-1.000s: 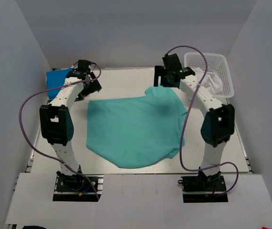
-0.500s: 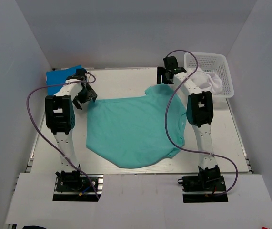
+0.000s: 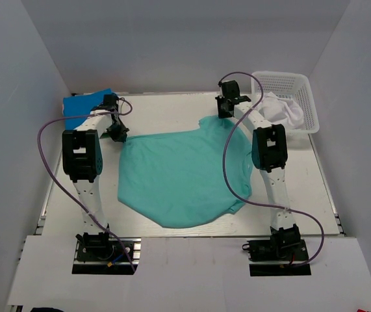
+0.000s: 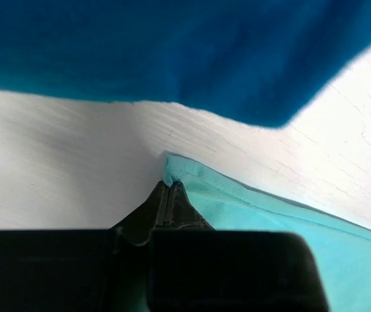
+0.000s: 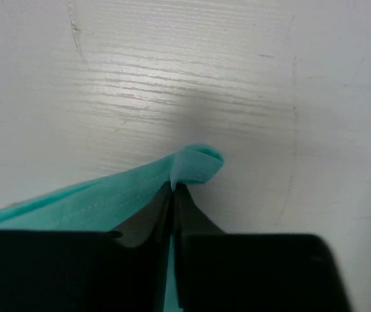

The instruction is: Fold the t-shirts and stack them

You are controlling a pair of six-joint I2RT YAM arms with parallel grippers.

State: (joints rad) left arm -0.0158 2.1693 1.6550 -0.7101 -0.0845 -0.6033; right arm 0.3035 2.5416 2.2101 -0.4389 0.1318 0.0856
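Observation:
A teal-green t-shirt [image 3: 179, 175] lies spread flat in the middle of the table. My left gripper [image 3: 118, 134] is shut on its far left corner [image 4: 179, 168], which pokes out past the closed black fingers [image 4: 182, 205]. At the far right corner, my right gripper [image 3: 225, 112] is shut on the teal-green cloth [image 5: 195, 164], a small curl of hem showing beyond the tips. A bright blue t-shirt [image 3: 84, 106] lies at the back left, filling the top of the left wrist view [image 4: 172, 52]. White cloth [image 3: 282, 109] rests in the basket.
A white plastic mesh basket [image 3: 297, 88] stands at the back right corner. White walls enclose the table on three sides. Purple cables loop from both arms over the table. Bare white tabletop [image 3: 166, 107] lies between the two grippers.
Both arms reached down and outward to the shirt's far corners. Both grippers went from open to shut on the teal-green cloth.

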